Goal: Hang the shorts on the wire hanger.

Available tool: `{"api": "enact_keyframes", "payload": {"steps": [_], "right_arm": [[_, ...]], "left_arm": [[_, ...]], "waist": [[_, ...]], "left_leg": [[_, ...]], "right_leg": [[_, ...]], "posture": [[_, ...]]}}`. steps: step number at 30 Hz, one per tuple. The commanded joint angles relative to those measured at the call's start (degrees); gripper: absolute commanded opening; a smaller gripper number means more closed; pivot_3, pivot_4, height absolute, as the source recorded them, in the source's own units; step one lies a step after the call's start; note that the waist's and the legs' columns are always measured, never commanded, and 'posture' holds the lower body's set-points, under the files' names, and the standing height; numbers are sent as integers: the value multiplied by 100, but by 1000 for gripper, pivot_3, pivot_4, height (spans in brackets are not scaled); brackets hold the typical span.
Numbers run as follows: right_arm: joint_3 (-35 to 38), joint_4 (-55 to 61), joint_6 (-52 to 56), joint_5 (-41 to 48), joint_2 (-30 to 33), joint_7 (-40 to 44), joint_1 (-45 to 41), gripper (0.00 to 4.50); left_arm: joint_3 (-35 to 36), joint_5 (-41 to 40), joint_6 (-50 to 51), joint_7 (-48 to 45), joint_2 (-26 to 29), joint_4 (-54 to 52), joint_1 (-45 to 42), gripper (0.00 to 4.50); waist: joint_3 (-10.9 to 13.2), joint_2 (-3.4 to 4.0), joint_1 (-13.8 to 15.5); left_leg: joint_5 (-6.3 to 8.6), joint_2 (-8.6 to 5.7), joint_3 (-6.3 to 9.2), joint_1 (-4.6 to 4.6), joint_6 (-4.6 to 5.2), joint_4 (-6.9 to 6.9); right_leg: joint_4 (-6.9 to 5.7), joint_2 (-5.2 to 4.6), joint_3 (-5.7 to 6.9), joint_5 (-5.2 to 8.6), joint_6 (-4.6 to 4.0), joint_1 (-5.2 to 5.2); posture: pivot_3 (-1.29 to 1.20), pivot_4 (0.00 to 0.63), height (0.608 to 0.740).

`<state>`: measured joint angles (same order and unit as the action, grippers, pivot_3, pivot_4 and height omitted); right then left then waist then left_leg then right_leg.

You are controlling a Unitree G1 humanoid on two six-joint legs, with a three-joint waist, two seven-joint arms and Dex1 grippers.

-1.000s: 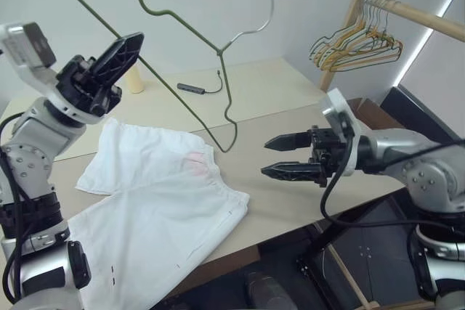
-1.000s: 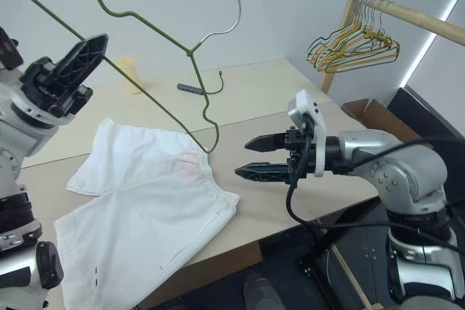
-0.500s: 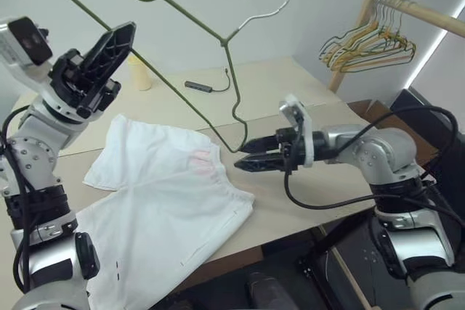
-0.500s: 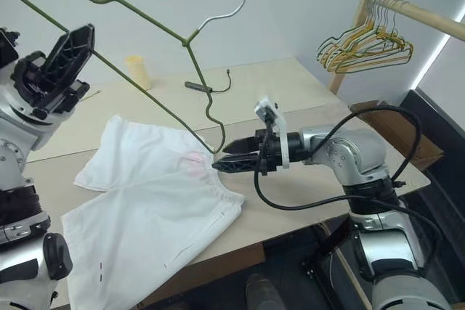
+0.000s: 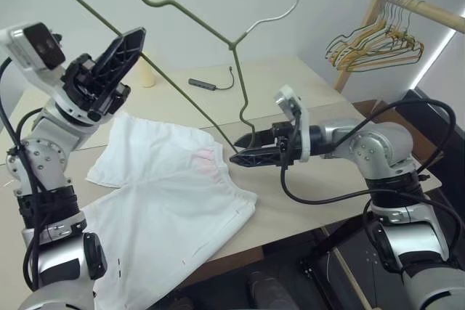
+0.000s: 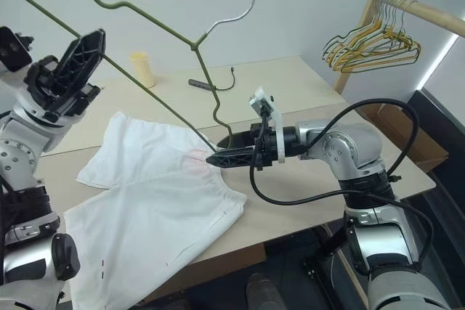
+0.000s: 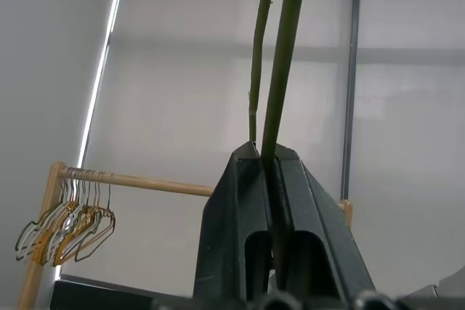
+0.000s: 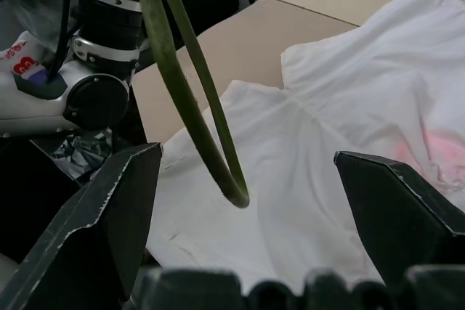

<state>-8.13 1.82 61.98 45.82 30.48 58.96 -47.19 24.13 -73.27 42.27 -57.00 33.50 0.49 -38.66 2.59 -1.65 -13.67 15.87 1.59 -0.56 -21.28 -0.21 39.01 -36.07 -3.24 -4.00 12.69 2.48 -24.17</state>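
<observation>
The white shorts (image 5: 160, 194) lie flat on the beige table (image 5: 320, 96), with a pink smudge near the waistband. My left gripper (image 5: 132, 36) is raised above the table's left side and shut on the olive wire hanger (image 5: 234, 46), which hangs tilted in the air; in the left wrist view the wire (image 7: 280, 92) runs up from between the closed fingers (image 7: 232, 208). My right gripper (image 5: 234, 152) is open and points left, just above the waistband. The hanger's lower corner (image 8: 234, 195) hangs between its spread fingers (image 8: 109, 215) without touching them.
A wooden rack (image 5: 429, 12) with bunched yellow, orange and green hangers (image 5: 374, 41) stands at the right. A yellow cup (image 5: 149, 74) and a black cable (image 5: 211, 85) lie at the table's back. A cardboard box (image 6: 396, 132) sits beyond the right edge.
My right gripper, still open, has moved left across the table to the hanger's lower corner and the waistband. The left gripper keeps its hold. The camera has shifted.
</observation>
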Motion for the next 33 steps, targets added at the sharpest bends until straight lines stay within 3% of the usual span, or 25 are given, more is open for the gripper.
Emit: {"api": "enact_keyframes", "payload": {"steps": [1, 4, 15, 19, 22, 33], "right_arm": [[257, 165, 12, 131, -30, 12, -218, 4425], [235, 145, 8, 124, -8, 56, -223, 3841], [201, 164, 15, 102, 3, 75, -177, 57], [211, 202, 15, 87, -4, 80, -127, 57], [294, 271, 73, 171, -45, -12, -86, 0], [1162, 725, 507, 834, -143, -789, 348, 0]], "left_arm": [[30, 49, -116, -50, -16, -191, -158, 0], [14, 84, -127, -68, -40, -194, -167, 0], [-62, 297, -220, -113, -102, -176, -170, 0], [-223, 699, -521, -169, -167, -204, -49, 0], [-346, 949, -615, -96, -240, -155, 23, 681], [-1780, 3557, -1484, 76, 260, -273, 660, 4315]], "waist": [[0, 0, -2], [0, 0, -12], [0, 0, -22], [-1, 0, -21], [-1, 0, -21], [-1, 2, -45]], "left_leg": [[0, 0, 0, 0, 0, 0], [0, 0, 0, 1, 0, 0], [0, 0, 0, 1, 0, 0], [0, -2, 1, 1, 0, 3], [0, -2, 1, 2, 0, 4], [0, -4, 3, 2, 0, 3]], "right_leg": [[0, 0, 0, 0, 0, 0], [-1, 1, 0, 0, 0, 0], [-2, 0, -1, -1, -1, -1], [-3, -1, 0, -1, -2, 1], [-3, -1, 0, -2, -2, 3], [-4, -1, -1, -2, -3, 2]], "posture": [[-219, 0, 740], [-219, 0, 740], [-220, 0, 740], [-221, 0, 740], [-224, 0, 740], [-239, 0, 740]]}}
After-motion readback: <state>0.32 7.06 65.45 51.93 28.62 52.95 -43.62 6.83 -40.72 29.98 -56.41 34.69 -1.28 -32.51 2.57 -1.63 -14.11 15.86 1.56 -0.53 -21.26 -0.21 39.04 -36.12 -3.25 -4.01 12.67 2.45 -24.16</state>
